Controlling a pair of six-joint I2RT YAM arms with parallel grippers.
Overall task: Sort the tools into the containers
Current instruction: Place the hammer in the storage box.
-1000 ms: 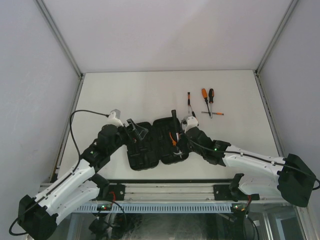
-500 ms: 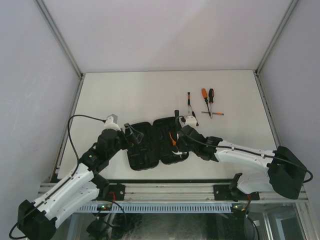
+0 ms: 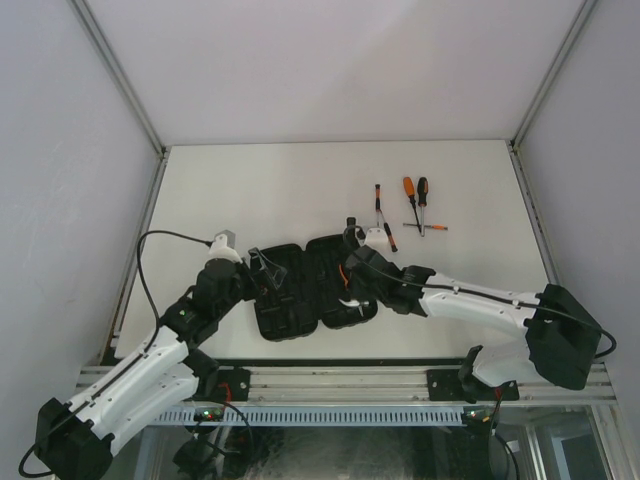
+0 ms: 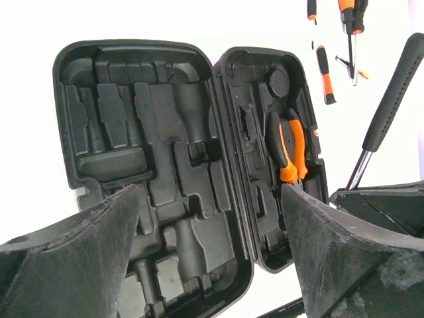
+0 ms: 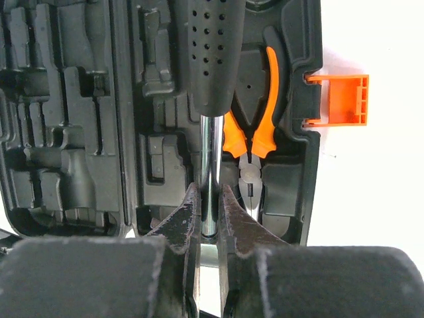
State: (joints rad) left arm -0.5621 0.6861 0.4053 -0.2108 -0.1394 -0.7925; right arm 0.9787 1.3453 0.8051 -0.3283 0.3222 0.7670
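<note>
The black tool case (image 3: 290,312) lies open near the table's front edge, and orange-handled pliers (image 5: 266,112) (image 4: 290,149) sit in a slot of its right half (image 4: 265,99). My right gripper (image 5: 210,193) (image 3: 355,262) is shut on the chrome shaft of the hammer (image 5: 213,56), holding it over that half beside the pliers. The hammer's black handle (image 4: 394,93) points away towards the far side. Over the left half (image 4: 152,132) my left gripper (image 4: 211,192) (image 3: 265,265) hangs open and holds nothing. Several screwdrivers (image 3: 415,203) (image 4: 324,69) lie on the table beyond the case.
The case's orange latch (image 5: 338,99) sticks out of its right edge. A thin screwdriver (image 3: 380,212) lies just behind the right gripper, with a very small one (image 3: 428,227) further right. White walls enclose the table (image 3: 250,190) on three sides.
My right arm has stayed over the right half of the case with the hammer in its grip. The left gripper has drawn back a little towards the case's left edge.
</note>
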